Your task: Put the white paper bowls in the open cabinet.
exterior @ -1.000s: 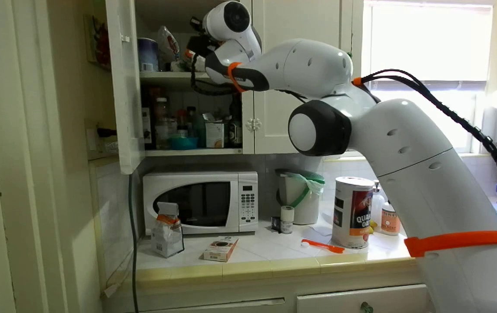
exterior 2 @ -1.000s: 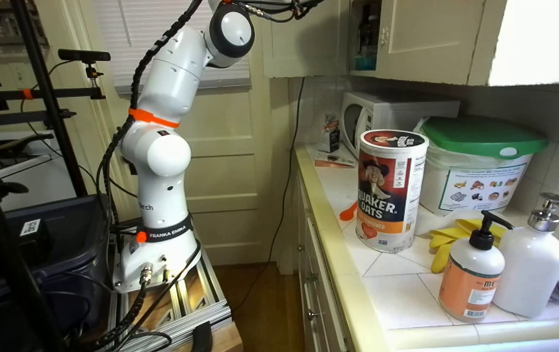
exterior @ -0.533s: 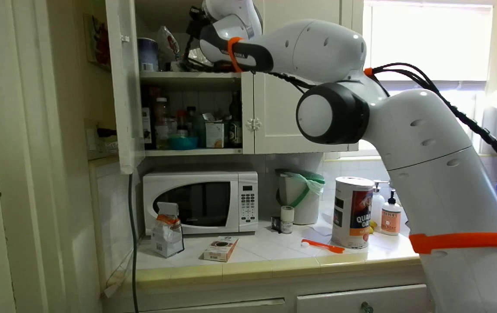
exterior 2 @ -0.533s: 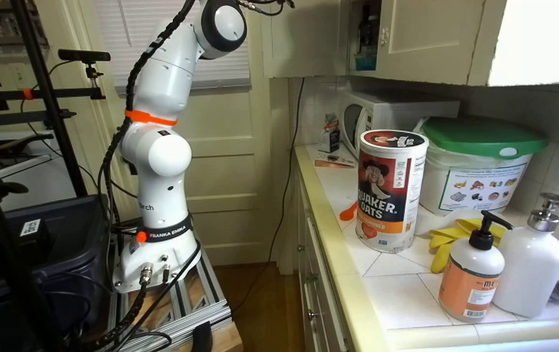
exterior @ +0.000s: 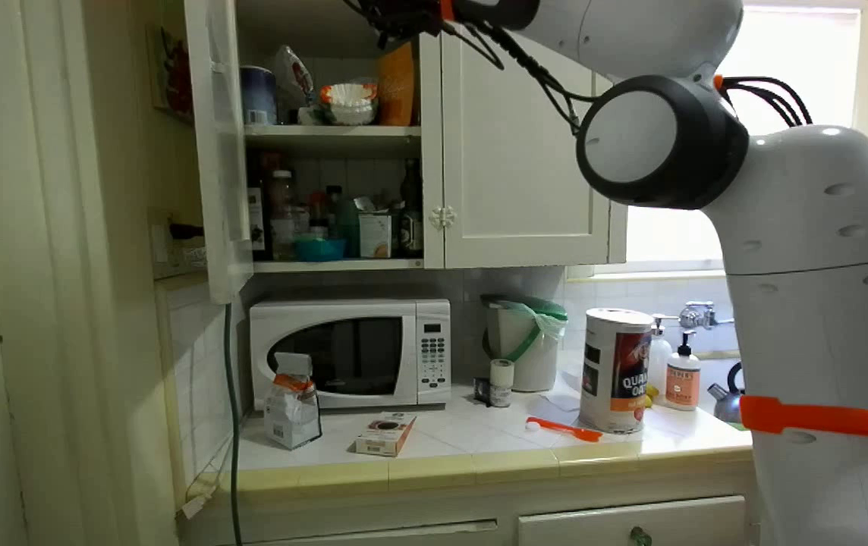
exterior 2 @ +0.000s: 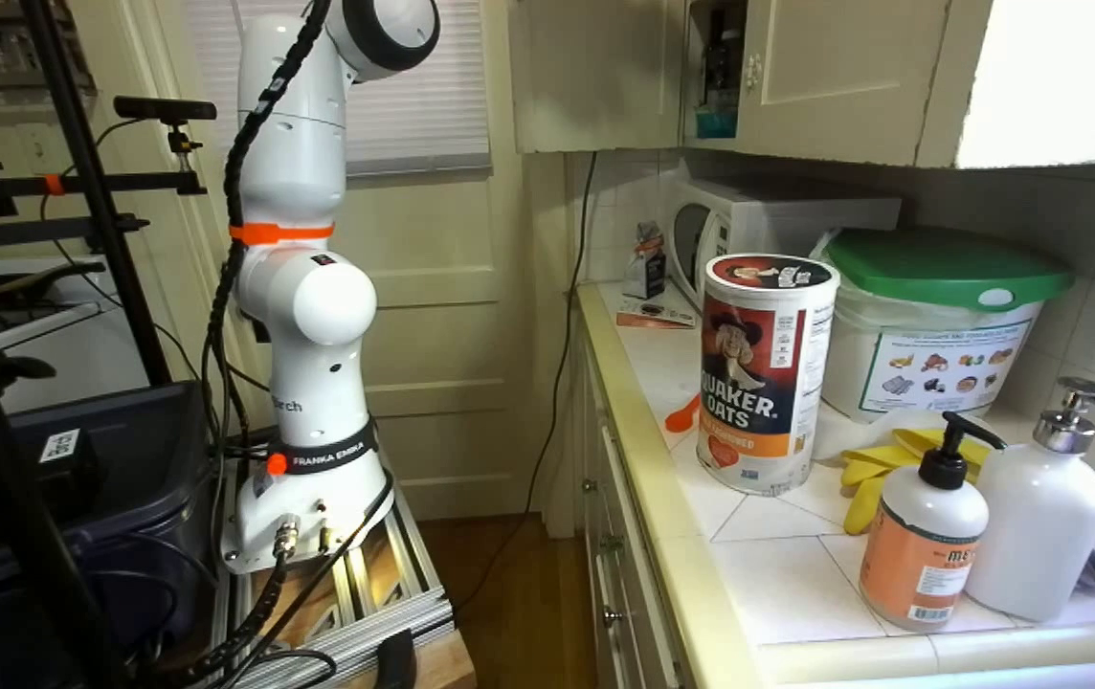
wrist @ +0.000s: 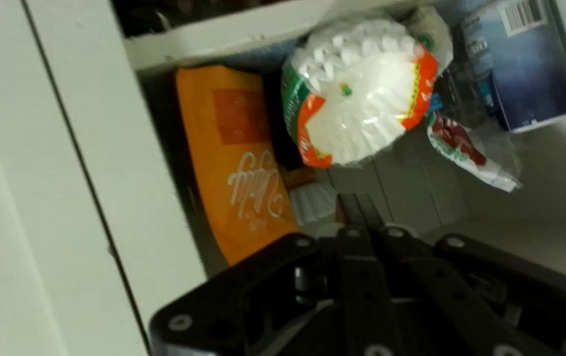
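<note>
The white paper bowls [exterior: 350, 110] are a small fluted stack in clear wrap with orange and green print. They rest on the upper shelf of the open cabinet [exterior: 331, 131], beside an orange pack. They also show in the wrist view [wrist: 357, 99], tilted, with the shelf at the top of the picture. My gripper [wrist: 355, 200] is shut, its fingers together with nothing between them, apart from the bowls. In an exterior view its dark body [exterior: 404, 19] is at the top edge, above and in front of the bowls, fingertips not clear. The other exterior view does not show the gripper.
The orange pack [wrist: 236, 158] stands between the bowls and the cabinet frame. A blue canister [exterior: 258, 95] and a plastic bag share the shelf. The open cabinet door [exterior: 221, 152] is at the left. The microwave [exterior: 350, 353] and oats canister [exterior: 616, 371] stand on the counter below.
The arm has moved level and is still at the cabinet. The gripper is still in front of the shelf, but the bowls and orange pack are uncovered. The bowls stay on the shelf.
</note>
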Available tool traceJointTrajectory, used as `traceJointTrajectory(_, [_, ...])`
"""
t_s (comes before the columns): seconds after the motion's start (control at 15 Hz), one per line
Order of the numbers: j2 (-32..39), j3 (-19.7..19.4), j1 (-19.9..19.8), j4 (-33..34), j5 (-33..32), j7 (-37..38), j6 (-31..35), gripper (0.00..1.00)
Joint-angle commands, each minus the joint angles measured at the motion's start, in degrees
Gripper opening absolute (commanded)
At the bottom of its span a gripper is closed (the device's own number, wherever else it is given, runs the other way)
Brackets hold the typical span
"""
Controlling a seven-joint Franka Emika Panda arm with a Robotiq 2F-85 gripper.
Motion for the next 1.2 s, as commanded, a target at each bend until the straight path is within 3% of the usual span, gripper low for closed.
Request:
traceJointTrajectory(0.0, [-6.07,1.45,0.91,-1.61,3.28,-2.38,-15.40,0.00])
traceJointTrajectory(0.47, [-11.53,2.68,0.73,-1.80,16.13,5.47,-37.66,0.00])
traceJointTrajectory(0.53, [-11.90,2.63,0.77,-1.58,17.03,7.18,-39.81,0.26])
traceJointTrajectory(0.6, [-12.42,2.49,0.66,-1.66,17.78,8.56,-41.15,0.27])
traceJointTrajectory(0.93, [-15.52,0.33,-0.47,-2.92,26.35,13.34,-43.28,0.63])
traceJointTrajectory(1.13, [-18.18,-2.49,-1.27,-5.53,32.30,11.08,-43.47,0.85])
